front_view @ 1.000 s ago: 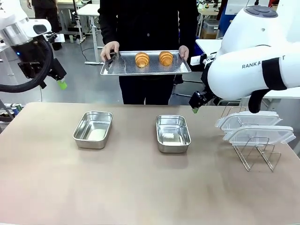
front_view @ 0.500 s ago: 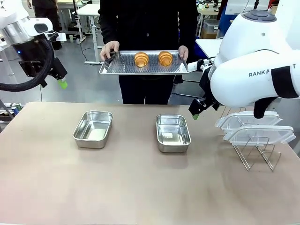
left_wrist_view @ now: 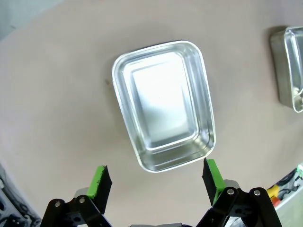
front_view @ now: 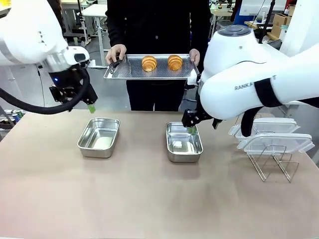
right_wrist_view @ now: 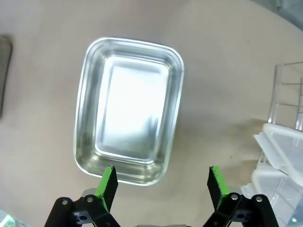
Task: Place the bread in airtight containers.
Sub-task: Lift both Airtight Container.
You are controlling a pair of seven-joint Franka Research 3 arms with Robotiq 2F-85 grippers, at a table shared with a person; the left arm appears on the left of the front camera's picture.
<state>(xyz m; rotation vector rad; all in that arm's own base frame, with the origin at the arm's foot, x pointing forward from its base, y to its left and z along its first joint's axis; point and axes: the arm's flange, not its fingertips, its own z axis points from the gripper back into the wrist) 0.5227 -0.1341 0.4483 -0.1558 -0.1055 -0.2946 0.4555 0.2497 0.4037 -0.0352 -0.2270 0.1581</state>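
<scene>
Two golden-brown croissants, the bread [front_view: 142, 63] [front_view: 175, 62], lie on a perforated metal tray [front_view: 149, 73] that a person holds in both hands at the far side of the table. Two shiny steel pans, the airtight containers, stand empty on the table: one on the left [front_view: 99, 137] [left_wrist_view: 163, 105], one in the middle [front_view: 184, 142] [right_wrist_view: 129, 109]. My left gripper [front_view: 91, 108] [left_wrist_view: 156, 177] hangs open above the far edge of the left pan. My right gripper [front_view: 191, 129] [right_wrist_view: 163, 182] hangs open above the far edge of the middle pan. Neither holds anything.
Two clear plastic lids [front_view: 269, 134] [right_wrist_view: 279, 161] rest on a wire rack [front_view: 274, 162] at the table's right. The middle pan's edge [left_wrist_view: 291, 66] shows at the right of the left wrist view. The near half of the brown table [front_view: 149, 199] is bare.
Both arms have swung inward: the left gripper moved right to the left pan, and the right gripper moved left and down to the middle pan. The person's tray stayed about where it was.
</scene>
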